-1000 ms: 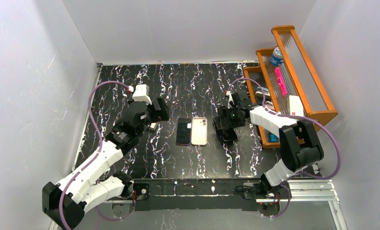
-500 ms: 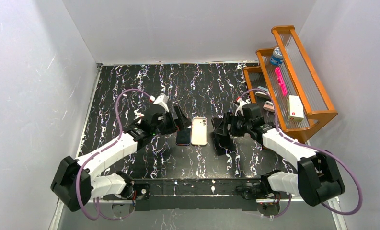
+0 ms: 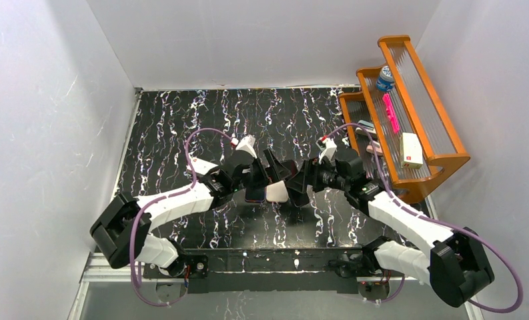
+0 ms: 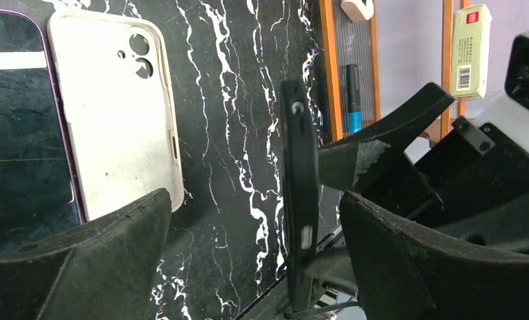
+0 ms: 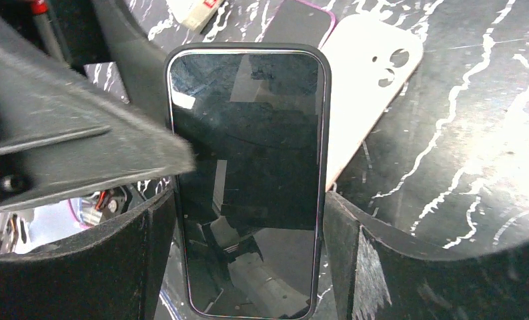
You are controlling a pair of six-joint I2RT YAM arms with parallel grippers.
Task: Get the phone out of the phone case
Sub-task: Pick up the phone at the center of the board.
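My right gripper (image 5: 248,267) is shut on a phone in a black case (image 5: 248,173) and holds it upright by its long edges, screen toward the right wrist camera. In the left wrist view the cased phone (image 4: 299,193) shows edge-on between the fingers of my left gripper (image 4: 255,267), which is open with a gap on each side. In the top view the two grippers, left (image 3: 273,167) and right (image 3: 300,183), meet over the table's middle.
An empty beige case (image 4: 115,113) and a loose purple-edged phone (image 4: 21,133) lie flat side by side under the grippers. A small white box (image 3: 204,165) lies to the left. A wooden rack (image 3: 441,157) holding a bottle (image 3: 384,78) stands at the right.
My left arm has swung right to the centre, bringing its open fingers around the cased phone. My right gripper has moved left with the phone, over the beige case.
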